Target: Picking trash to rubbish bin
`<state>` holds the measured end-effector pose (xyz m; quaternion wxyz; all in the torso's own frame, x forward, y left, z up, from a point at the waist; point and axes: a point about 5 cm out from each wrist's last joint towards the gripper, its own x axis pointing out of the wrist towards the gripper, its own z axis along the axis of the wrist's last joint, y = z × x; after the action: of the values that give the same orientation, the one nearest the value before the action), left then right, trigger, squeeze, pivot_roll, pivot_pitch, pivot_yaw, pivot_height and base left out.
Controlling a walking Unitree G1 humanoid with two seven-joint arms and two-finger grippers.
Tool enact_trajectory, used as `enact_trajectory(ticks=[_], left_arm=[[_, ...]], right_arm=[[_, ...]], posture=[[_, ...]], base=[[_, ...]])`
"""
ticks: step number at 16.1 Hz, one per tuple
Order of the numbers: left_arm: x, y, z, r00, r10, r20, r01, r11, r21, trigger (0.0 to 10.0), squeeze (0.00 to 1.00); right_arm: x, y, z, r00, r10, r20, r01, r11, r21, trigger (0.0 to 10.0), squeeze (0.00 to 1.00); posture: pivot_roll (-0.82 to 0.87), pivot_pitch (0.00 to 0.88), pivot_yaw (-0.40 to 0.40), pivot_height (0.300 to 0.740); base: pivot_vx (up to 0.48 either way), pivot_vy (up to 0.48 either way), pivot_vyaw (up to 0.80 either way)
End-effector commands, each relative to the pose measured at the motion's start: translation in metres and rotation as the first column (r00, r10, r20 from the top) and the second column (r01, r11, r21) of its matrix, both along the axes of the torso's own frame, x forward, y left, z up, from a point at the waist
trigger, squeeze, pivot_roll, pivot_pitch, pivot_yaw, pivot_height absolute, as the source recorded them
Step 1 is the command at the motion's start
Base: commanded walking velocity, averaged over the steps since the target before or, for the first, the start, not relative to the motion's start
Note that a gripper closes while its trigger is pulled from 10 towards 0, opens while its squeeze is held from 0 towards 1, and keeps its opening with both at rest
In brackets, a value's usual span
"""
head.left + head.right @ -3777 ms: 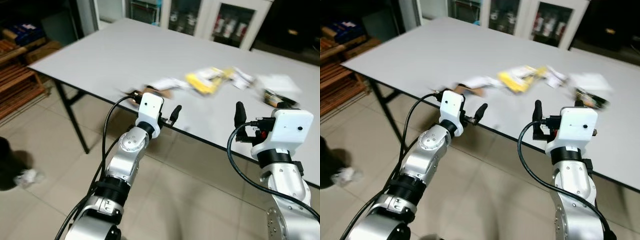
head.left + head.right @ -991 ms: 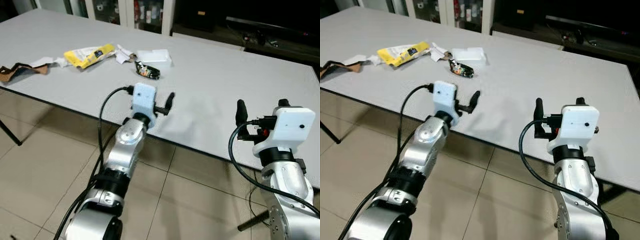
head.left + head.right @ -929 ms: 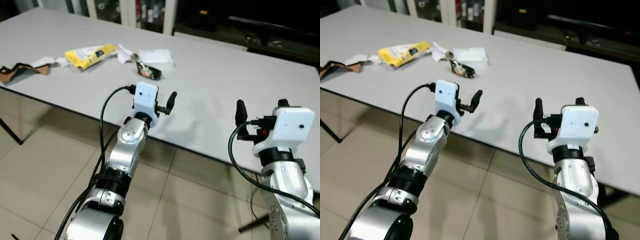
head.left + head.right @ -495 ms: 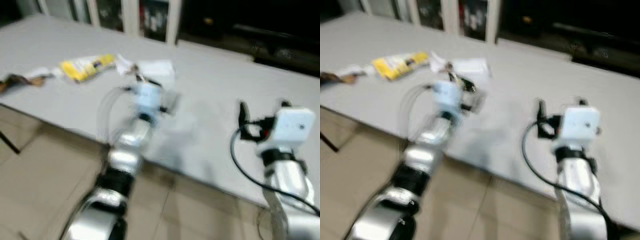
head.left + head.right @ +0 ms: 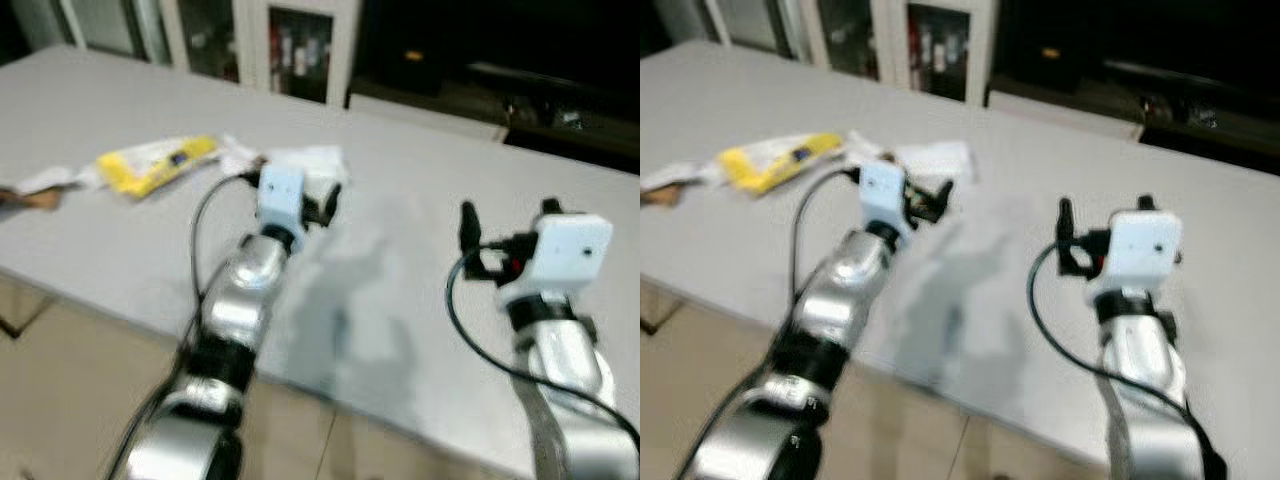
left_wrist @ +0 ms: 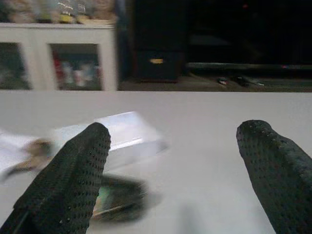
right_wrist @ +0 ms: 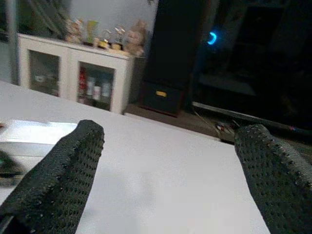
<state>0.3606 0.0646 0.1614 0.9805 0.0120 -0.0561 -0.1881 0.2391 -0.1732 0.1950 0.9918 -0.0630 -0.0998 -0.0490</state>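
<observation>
The head views are a bit blurry and show a big grey table [image 5: 420, 240] with both silver arms held up over its near edge. The left gripper [image 5: 325, 203] is raised over the table close to a white box [image 5: 310, 160], and the right gripper [image 5: 490, 235] is up over a bare part of the table, well apart from the trash. A yellow wrapper [image 5: 155, 163] lies farther to the left, with a white scrap [image 5: 45, 180] and a brown scrap [image 5: 25, 199] past it near the table's edge. The left wrist view shows something the head views hide behind the arm: a small dark wrapper [image 6: 119, 197] lying on the table just in front of the white box [image 6: 114, 139], right by one black finger [image 6: 68, 185]. In that view the two fingers stand wide apart and hold nothing. The right wrist view shows its fingers [image 7: 58, 180] wide apart too, above the table and touching nothing.
</observation>
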Motion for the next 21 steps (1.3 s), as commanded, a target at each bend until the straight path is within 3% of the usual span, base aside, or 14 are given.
enact_trajectory(ticks=[1, 3, 13, 18, 21], left_arm=[[0.001, 0.003, 0.002, 1.0, 0.003, 0.002, -0.003, 1.0, 0.007, 10.0, 0.0], [0.001, 0.002, 0.002, 1.0, 0.003, 0.001, -0.003, 1.0, -0.002, 10.0, 0.0], [0.002, 0.008, -0.007, 0.998, 0.042, -0.039, -0.042, 0.999, -0.002, 10.0, 0.0], [0.002, 0.015, -0.016, 0.991, 0.106, -0.081, -0.104, 0.994, 0.031, 10.0, 0.0], [-0.004, 0.03, -0.03, 0.979, 0.154, -0.133, -0.145, 0.987, 0.073, 10.0, 0.0]], right_arm=[[0.0, 0.0, 0.004, 1.0, -0.001, 0.017, 0.001, 1.0, 0.0, 10.0, 0.0], [0.0, 0.0, 0.004, 1.0, -0.001, 0.017, 0.001, 1.0, 0.0, 10.0, 0.0], [0.001, 0.0, 0.0, 0.998, 0.044, -0.036, -0.045, 0.999, -0.026, 10.0, 0.0], [-0.001, -0.002, -0.009, 0.973, 0.183, -0.144, -0.194, 0.979, -0.067, 10.0, 0.0], [-0.006, 0.003, -0.014, 0.932, 0.297, -0.21, -0.316, 0.947, -0.064, 10.0, 0.0]], posture=[[0.1, 0.067, -0.052, 0.74], [0.1, 0.068, -0.053, 0.74], [0.1, 0.088, -0.056, 0.74], [0.09, 0.114, -0.052, 0.74], [0.09, 0.141, -0.061, 0.74]], base=[[0.472, 0.0, 0.0], [0.461, 0.0, 0.0], [0.0, 0.0, 0.0], [0.0, 0.0, 0.0], [0.0, 0.0, 0.0]])
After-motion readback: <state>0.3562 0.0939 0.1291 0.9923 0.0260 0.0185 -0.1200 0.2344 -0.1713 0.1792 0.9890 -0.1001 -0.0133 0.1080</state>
